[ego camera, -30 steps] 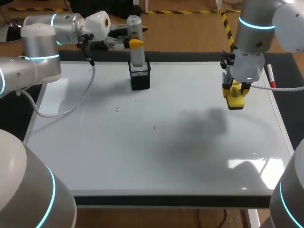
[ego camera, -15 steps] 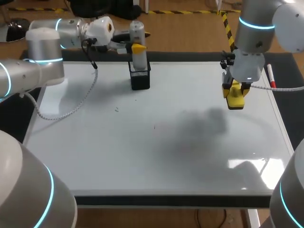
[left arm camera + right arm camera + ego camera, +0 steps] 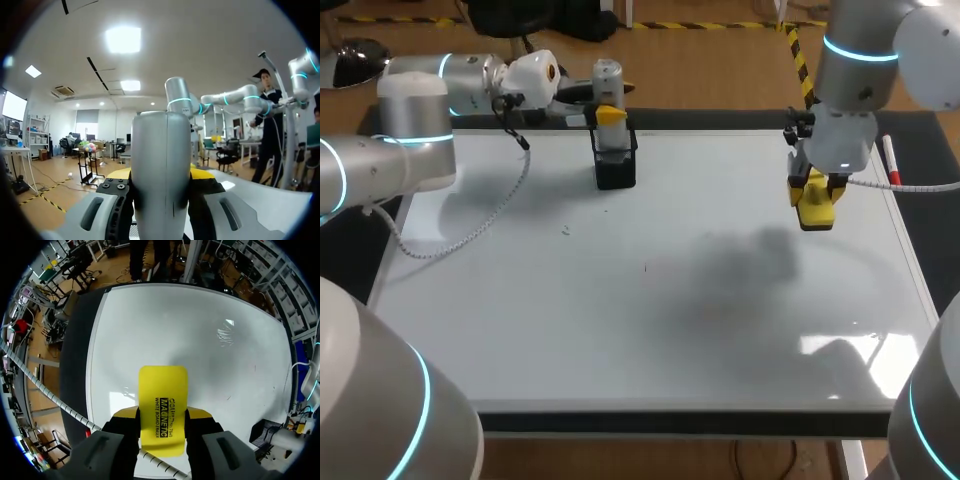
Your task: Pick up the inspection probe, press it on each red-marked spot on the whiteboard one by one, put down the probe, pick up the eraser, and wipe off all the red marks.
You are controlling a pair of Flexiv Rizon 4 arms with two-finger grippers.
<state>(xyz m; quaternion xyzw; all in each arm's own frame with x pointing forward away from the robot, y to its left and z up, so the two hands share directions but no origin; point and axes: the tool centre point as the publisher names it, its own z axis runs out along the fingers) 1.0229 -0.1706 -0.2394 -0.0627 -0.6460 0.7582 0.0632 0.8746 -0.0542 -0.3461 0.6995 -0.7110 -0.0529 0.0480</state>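
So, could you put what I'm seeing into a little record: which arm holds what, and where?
left gripper: shut on the grey probe
probe position: upright, lower end in the black mesh holder at the board's far edge
right gripper: shut on the yellow eraser
eraser position: above the whiteboard's right side
whiteboard: a few tiny red marks
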